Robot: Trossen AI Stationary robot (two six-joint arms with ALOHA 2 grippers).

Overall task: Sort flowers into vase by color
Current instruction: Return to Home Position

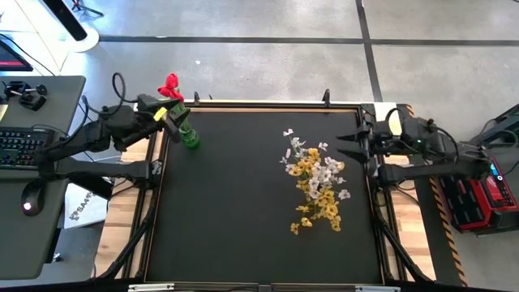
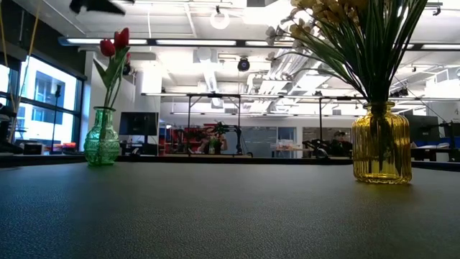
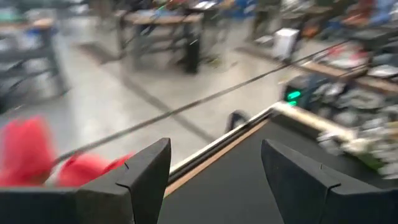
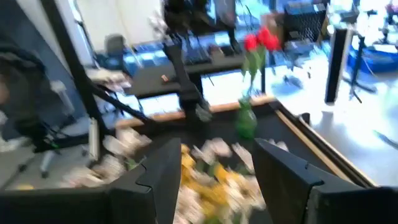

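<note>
On the black tabletop (image 1: 243, 227), red tulips (image 1: 170, 84) stand upright, stems vertical, just beside the released left fingers (image 3: 146, 180); right fingers (image 4: 283, 174), held level, gape empty.

Some writing can be read on the white box in the high view

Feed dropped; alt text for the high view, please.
Red tulips stand in a green vase at the black table's upper-left corner; yellow and white sprays bunch right of centre. Left arm beside the vase, right arm at the right edge, jaws open.
</note>
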